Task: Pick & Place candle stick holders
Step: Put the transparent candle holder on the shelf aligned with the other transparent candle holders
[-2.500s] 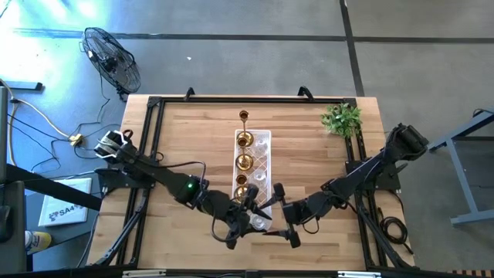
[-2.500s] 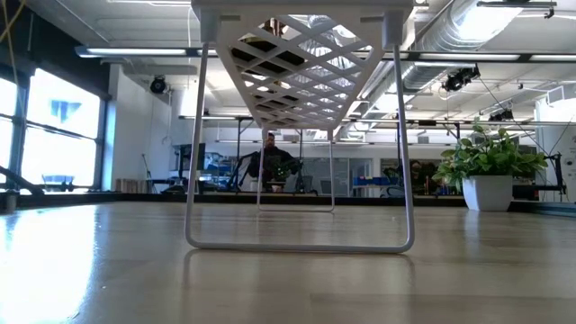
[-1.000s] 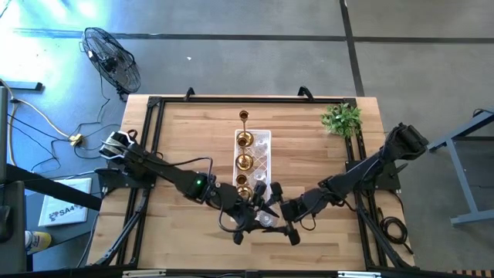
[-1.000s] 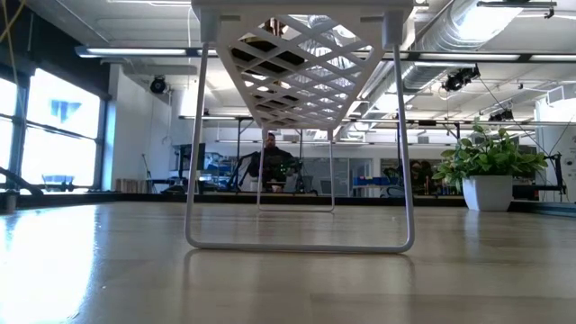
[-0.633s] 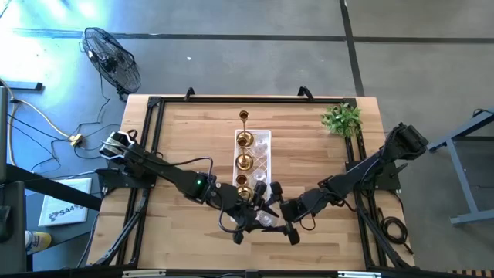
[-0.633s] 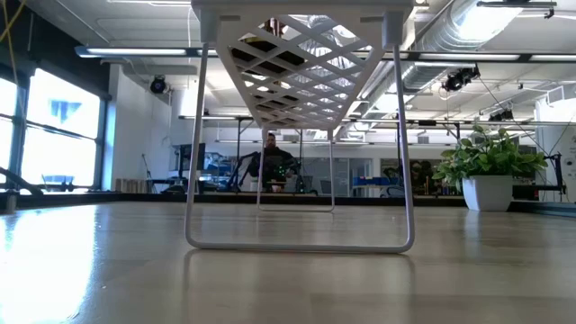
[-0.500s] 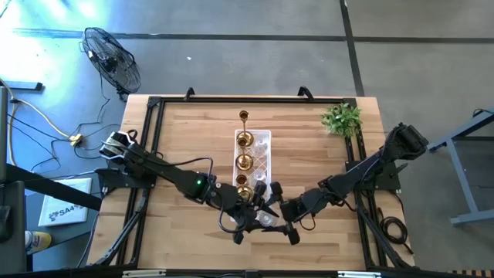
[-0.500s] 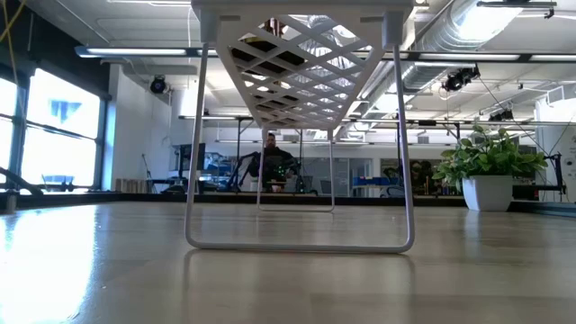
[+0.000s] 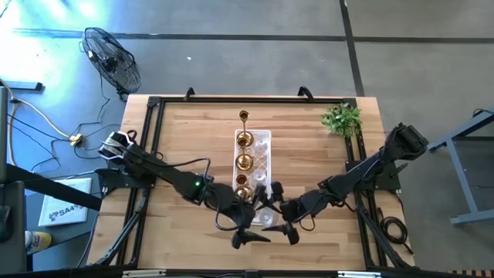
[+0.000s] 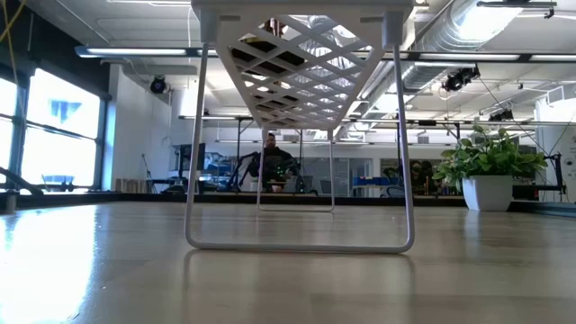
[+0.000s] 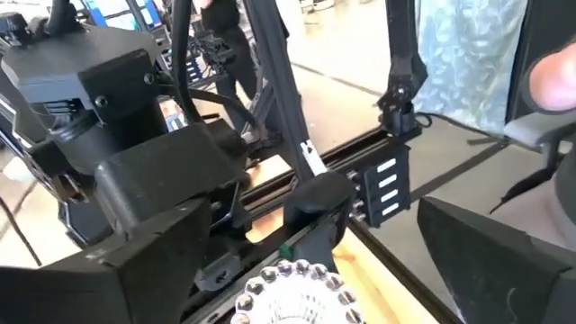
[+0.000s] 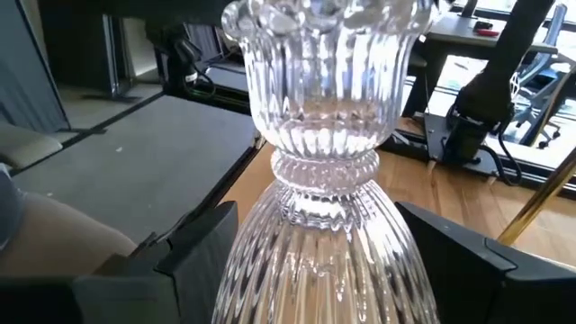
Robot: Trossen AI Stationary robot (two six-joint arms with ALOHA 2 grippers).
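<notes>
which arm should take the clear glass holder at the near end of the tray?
Right. The right gripper already grips the glass holder between its fingers. The left gripper sits beside it, only the holder's rim showing between its fingers.

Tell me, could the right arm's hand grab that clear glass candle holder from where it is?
Yes, it already has. The glass candle holder is held between the right hand's two fingers. The left hand crowds close, which might interfere.
</notes>
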